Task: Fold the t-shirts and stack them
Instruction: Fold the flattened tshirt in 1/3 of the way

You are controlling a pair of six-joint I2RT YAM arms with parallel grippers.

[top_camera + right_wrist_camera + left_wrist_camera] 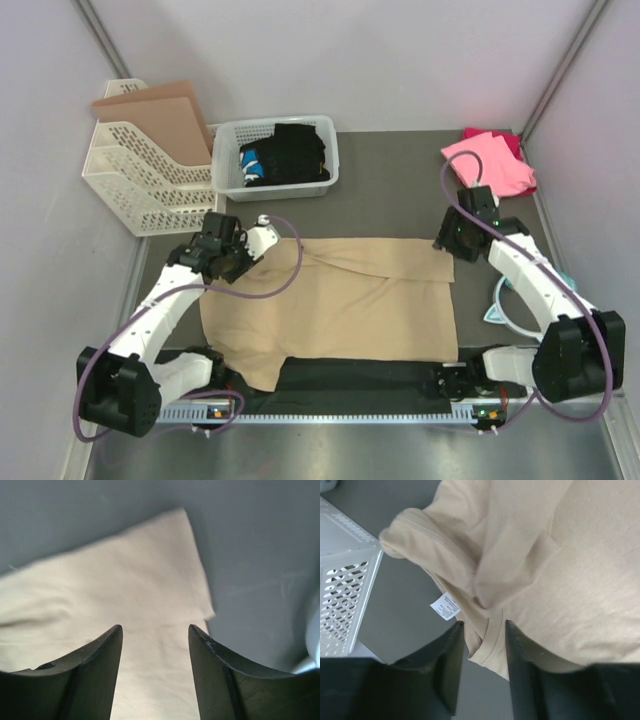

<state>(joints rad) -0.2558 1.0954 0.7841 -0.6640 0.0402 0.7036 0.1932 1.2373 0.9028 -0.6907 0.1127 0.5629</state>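
Tan t-shirt [340, 300]: spread across the middle of the table [390, 170]; its far edge is doubled back toward the arms in a long flap; the far left corner is bunched, with a white care label [445, 606] showing
Pink t-shirt [490, 165]: at the far right corner of the table, lying on top of the magenta t-shirt [508, 138] (we cannot tell how neatly either is folded)
Left gripper [243, 266]: at the tan shirt's bunched corner; jaws apart, a hem running between them, loose as far as we can see
Right gripper [448, 246]: over the tan shirt's far right corner; jaws apart, nothing between them
Progress: we judge one fold laid on the tan shirt; further folds and the move onto the pink pile are left
Around: a white basket [225, 150] of dark clothes and a perforated rack [140, 190] holding a cardboard sheet [165, 105], far left
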